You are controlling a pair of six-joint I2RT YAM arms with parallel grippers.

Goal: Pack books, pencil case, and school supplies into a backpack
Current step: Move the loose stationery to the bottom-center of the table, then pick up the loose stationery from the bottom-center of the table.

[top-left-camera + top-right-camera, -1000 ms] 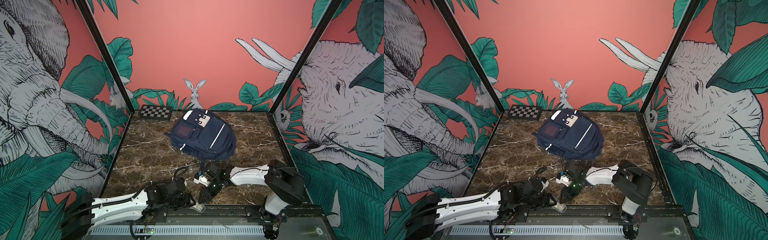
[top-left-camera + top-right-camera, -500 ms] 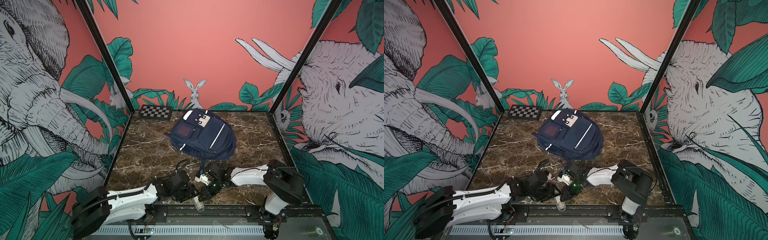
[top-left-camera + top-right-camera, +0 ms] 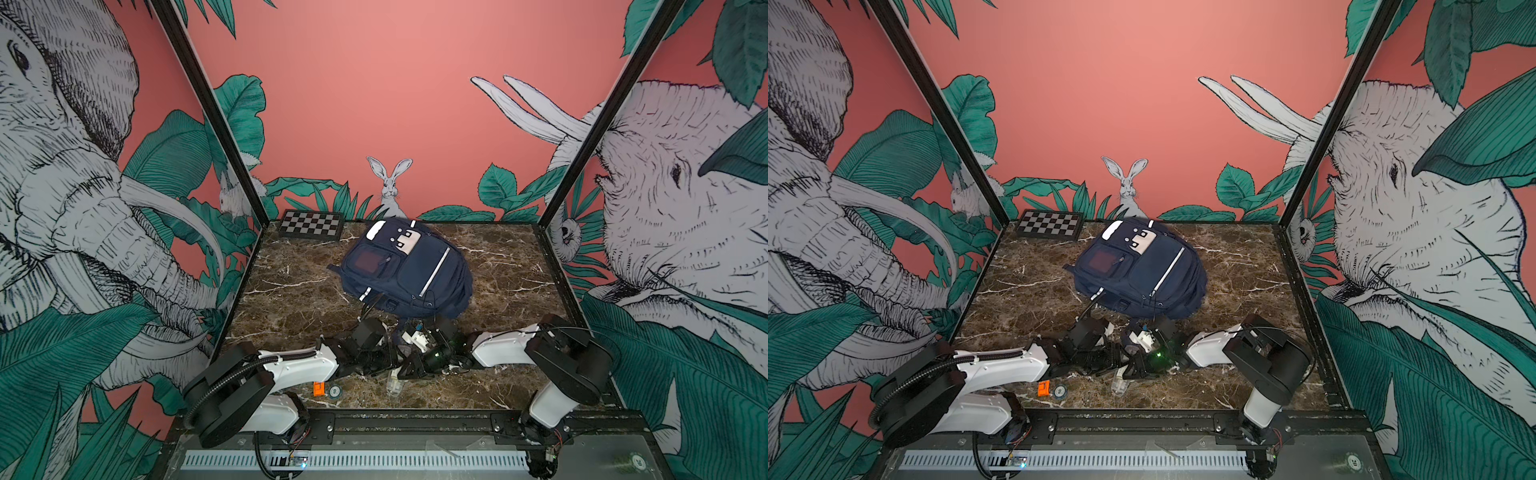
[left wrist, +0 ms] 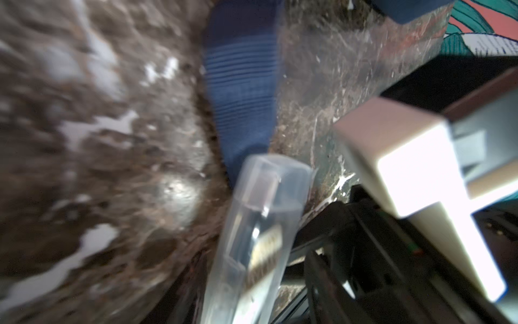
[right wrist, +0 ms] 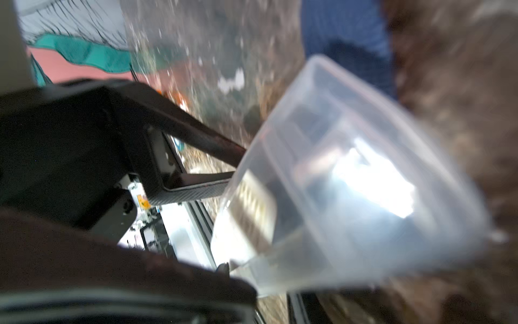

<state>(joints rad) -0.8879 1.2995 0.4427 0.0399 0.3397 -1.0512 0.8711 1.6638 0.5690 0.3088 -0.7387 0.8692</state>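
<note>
The navy backpack (image 3: 409,270) (image 3: 1142,272) lies zipped at the back middle of the marble table. Both arms reach low over the front of the table and meet there. My left gripper (image 3: 388,365) is shut on a clear plastic pencil case (image 3: 393,384) (image 3: 1120,384), which sticks out from its jaws in the left wrist view (image 4: 260,238). My right gripper (image 3: 411,365) is right against the same case (image 5: 350,182); blur hides how its jaws stand. A blue backpack strap (image 4: 241,84) lies just beyond the case. The books are out of view.
A small orange item (image 3: 318,388) and a round disc (image 3: 335,391) lie near the front edge beside the left arm. A chessboard (image 3: 311,224) leans at the back left. The black front rail (image 3: 415,419) is close behind the grippers.
The left arm has swung in from the front left toward the right gripper. The clear case has moved with it, away from the front edge toward the backpack.
</note>
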